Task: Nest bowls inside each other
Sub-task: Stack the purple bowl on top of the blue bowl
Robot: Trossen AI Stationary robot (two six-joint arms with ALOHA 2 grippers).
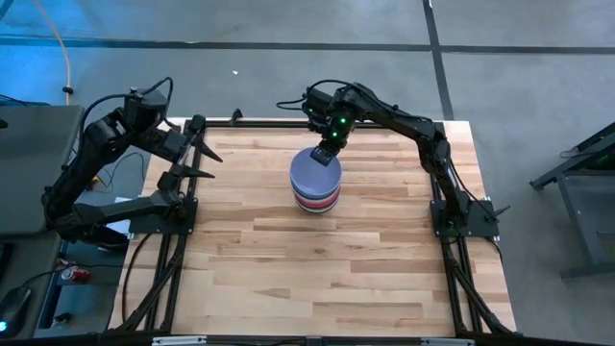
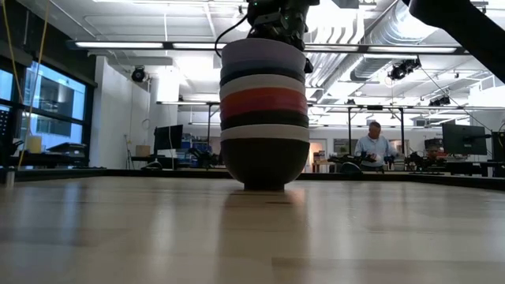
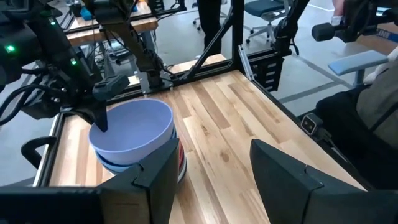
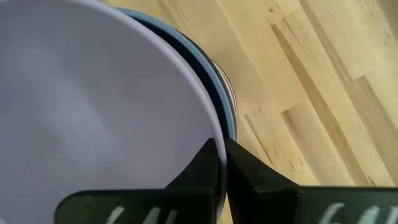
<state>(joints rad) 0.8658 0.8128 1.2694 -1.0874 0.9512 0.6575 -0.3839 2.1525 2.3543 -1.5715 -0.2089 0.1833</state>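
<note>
A pale, planked wooden table (image 1: 317, 259) filled the overhead view, framed by dark metal rails. Toward its far middle stood a single stack of round, smooth plastic-looking bowls (image 1: 315, 183), nested one inside another. Seen from table height, the stack (image 2: 263, 118) showed bands from the bottom up: black, white, black, red, white, black, then a blue edge, with a lavender bowl (image 2: 263, 54) on top. The right arm reached in from the table's right side, and the right gripper (image 1: 324, 152) sat at the far rim of the stack. In its own wrist view, the right gripper (image 4: 221, 163) had its two dark fingers clenched together on the rim of the lavender bowl (image 4: 93, 106), one finger inside the wall and one outside. The left arm waited folded at the table's left edge, well apart from the stack, and the left gripper (image 1: 199, 159) held its fingers about half open with nothing between them. Beyond the table, a person (image 2: 374, 146) sat at a desk in the room.
</note>
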